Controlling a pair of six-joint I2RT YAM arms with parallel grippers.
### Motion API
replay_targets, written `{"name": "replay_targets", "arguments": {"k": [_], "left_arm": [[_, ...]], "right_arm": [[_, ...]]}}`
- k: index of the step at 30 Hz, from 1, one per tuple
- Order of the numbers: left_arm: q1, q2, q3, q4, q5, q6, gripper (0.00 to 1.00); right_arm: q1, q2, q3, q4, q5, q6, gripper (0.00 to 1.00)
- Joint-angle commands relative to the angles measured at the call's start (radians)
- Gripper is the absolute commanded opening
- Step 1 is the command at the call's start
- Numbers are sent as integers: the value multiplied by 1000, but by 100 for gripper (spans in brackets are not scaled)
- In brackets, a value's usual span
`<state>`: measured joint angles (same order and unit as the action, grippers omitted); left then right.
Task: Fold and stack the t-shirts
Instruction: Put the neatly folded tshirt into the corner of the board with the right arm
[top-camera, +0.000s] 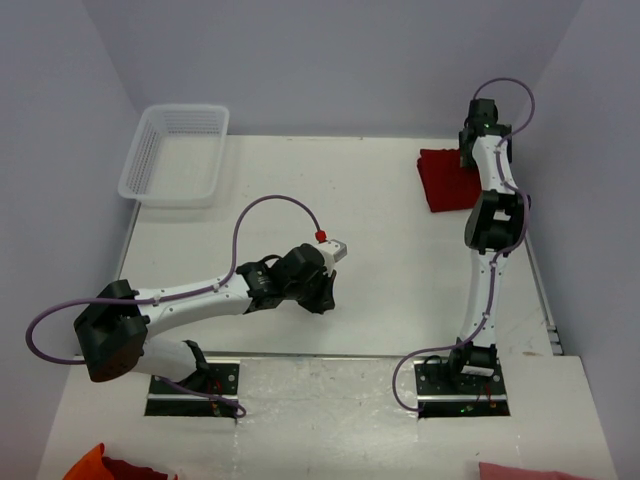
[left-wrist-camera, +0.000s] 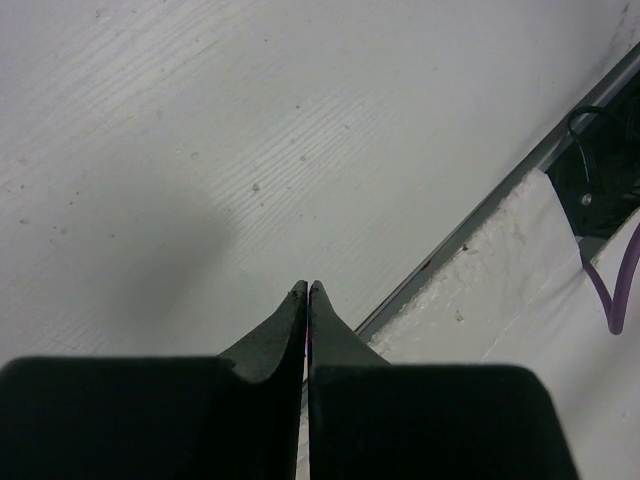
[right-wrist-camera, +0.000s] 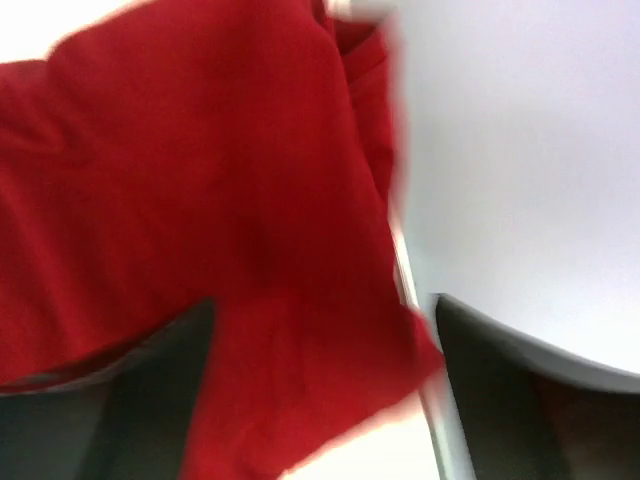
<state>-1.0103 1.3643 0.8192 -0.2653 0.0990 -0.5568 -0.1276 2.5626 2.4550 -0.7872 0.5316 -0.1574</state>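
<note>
T-shirt (right-wrist-camera: 200, 180) lies on the surface (top-camera: 380, 280) directly beneath my right pincer (right-wrist-camera: 325, 330), by the far right corner. Basket (top-camera: 170, 195) sits on the surface well left of and beyond my left pincer (left-wrist-camera: 305, 290), at the far left corner.

Work surface and enclosure.
A matte white table (top-camera: 400, 300) stands between plain lavender-grey walls (top-camera: 340, 60) on three sides, under even, diffuse light.

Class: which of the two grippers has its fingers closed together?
The left gripper: its black fingers meet over the white table. On the right gripper they stand apart above the dark red cloth t-shirt.
</note>
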Motion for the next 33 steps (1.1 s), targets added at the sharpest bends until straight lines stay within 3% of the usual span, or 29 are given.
{"name": "replay_targets", "arguments": {"k": [1, 7, 12, 16, 21, 22, 25, 28, 33], "left_arm": [[-5, -5, -6, -3, 16, 14, 0], [-17, 5, -3, -2, -15, -9, 0], [-40, 1, 3, -12, -137, -43, 0], [-43, 4, -2, -20, -222, -95, 0], [-44, 6, 12, -34, -321, -127, 0], [-44, 5, 20, -38, -331, -130, 0], [-44, 1, 40, -60, -361, -149, 0], [-44, -21, 44, -89, -401, -172, 2], [-44, -39, 70, -199, -548, -206, 16]], "right_arm": [[-3, -10, 84, 45, 68, -22, 98], [9, -154, 36, 92, 70, 21, 99], [92, -346, -86, 76, 42, 112, 99], [158, -517, -241, 13, -118, 292, 99], [222, -824, -649, 124, -593, 468, 99], [236, -876, -788, 159, -620, 484, 99], [285, -1065, -994, 253, -706, 502, 99], [322, -1220, -1126, 263, -713, 492, 99], [348, -1407, -1320, 267, -739, 470, 99]]}}
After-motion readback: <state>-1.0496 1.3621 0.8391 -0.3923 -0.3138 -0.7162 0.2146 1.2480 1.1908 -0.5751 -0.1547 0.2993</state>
